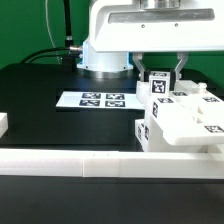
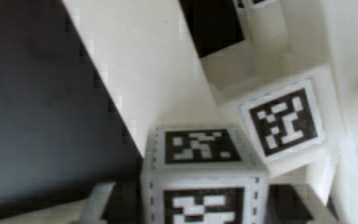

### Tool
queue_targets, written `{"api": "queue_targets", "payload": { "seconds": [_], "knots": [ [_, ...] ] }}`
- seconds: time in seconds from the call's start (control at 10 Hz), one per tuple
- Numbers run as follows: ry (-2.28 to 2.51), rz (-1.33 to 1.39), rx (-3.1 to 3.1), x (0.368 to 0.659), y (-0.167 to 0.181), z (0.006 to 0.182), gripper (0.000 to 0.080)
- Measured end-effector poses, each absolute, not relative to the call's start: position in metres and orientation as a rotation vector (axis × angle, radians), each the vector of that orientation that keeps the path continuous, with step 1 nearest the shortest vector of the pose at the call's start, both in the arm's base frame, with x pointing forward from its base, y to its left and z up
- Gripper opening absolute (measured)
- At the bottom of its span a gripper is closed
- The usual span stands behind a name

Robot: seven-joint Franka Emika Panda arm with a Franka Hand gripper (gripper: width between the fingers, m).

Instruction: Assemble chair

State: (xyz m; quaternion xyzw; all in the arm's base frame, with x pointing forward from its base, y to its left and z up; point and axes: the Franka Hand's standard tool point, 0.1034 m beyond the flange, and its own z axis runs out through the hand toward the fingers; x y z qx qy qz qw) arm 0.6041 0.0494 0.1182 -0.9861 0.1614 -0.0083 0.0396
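Exterior and wrist views of the chair build. The chair, a cluster of matte white blocks and posts carrying black-and-white tags, sits on the black surface at about four o'clock in the exterior view, pressed against the long low white wall that runs along the near edge. The marker board lies flat, right up against it at about nine o'clock of the cluster.

My gripper stands directly above the cluster, one finger on either side of a tagged upright post. The wrist view shows that post end-on between the two fingers, one fingertip against its flank. The pads press the post.

I judge these parts rigid, light and hard-surfaced. The smooth plastic is likely slippery under black pads, so flat, parallel faces are the place to take hold. The post's square section offers such faces. A grasp near its upper end should keep clear of the neighbouring blocks. I see nothing fragile, though joints may bind if tilted.
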Motion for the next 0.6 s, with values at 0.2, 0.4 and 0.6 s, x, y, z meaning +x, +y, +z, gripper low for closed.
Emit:
{"api": "queue_targets", "payload": {
  "seconds": [0.2,0.4,0.6],
  "knots": [
    [0.699,-0.016,-2.974,0.6041,0.0509,0.1183,0.0284],
    [0.886,-0.009,-2.921,0.6045,0.0507,0.1184,0.0284],
    [1.024,-0.003,-2.875,0.6046,0.0506,0.1185,0.0284]
  ]
}}
